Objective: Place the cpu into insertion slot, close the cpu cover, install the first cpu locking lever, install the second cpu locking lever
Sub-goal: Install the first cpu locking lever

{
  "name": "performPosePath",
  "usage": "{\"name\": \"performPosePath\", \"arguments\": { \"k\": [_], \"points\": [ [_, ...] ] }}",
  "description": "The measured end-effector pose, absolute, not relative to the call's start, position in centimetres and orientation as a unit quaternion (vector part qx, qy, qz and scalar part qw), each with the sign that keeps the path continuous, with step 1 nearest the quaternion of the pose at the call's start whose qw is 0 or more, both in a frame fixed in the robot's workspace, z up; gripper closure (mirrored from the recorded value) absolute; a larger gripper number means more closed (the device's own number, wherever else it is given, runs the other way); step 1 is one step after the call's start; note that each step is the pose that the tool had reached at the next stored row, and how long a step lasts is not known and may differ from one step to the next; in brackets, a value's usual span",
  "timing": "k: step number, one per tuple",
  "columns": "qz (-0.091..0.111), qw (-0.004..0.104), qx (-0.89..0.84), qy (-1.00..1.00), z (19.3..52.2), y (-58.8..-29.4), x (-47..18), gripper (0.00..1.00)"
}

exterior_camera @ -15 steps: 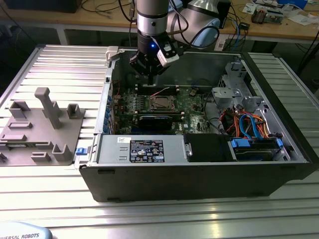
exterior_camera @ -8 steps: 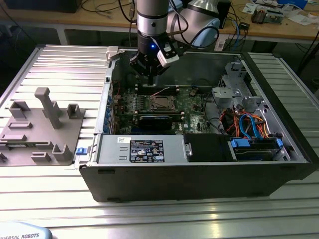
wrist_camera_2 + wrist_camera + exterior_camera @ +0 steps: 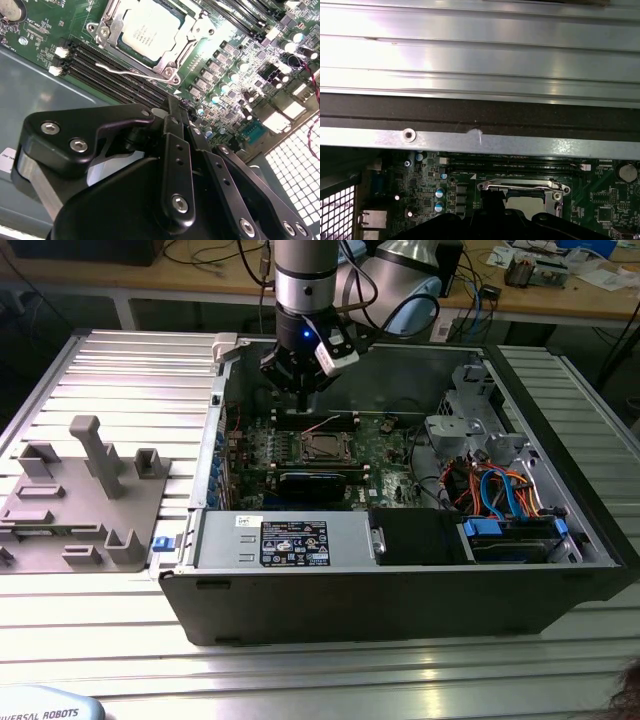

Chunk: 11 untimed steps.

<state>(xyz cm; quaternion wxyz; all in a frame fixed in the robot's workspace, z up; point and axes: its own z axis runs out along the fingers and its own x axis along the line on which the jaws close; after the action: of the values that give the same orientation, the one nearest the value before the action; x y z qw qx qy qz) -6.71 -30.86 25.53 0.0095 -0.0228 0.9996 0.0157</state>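
So, your small square silver-grey cpu (image 3: pixel 150 31) already sits in the silvery-rimmed insertion slot (image 3: pixel 107 37) on the green motherboard (image 3: pixel 235 70), and the thin silvery metal cpu cover (image 3: pixel 176 54) lies closed flat around it, chip top showing through the window. A thin bent wire locking lever (image 3: pixel 125 72) runs along one side of the socket, just beside the long black memory slots (image 3: pixel 100 70); you can't tell if it's hooked. Your black gripper (image 3: pixel 175 112) hangs above the board near those slots, fingers pressed together, gripping nothing. In the exterior view the gripper (image 3: pixel 297 375) is over the back part of the open dark grey computer case (image 3: pixel 400 610), above the socket (image 3: pixel 322 447). The grey plastic fixture (image 3: pixel 80 495) lies on the ribbed metal table (image 3: pixel 300 680), towards the exterior view's left.
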Motion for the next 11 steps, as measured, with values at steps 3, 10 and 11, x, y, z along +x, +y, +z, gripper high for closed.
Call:
{"name": "performPosePath", "arguments": {
  "k": [3, 10, 11],
  "points": [
    [0.016, 0.010, -0.023, 1.000, 25.47, -30.85, -6.69, 0.89],
    [0.016, 0.010, -0.024, 1.000, 25.36, -30.82, -6.66, 0.89],
    [0.016, 0.010, -0.024, 1.000, 25.35, -30.82, -6.65, 0.89]
  ]
}}
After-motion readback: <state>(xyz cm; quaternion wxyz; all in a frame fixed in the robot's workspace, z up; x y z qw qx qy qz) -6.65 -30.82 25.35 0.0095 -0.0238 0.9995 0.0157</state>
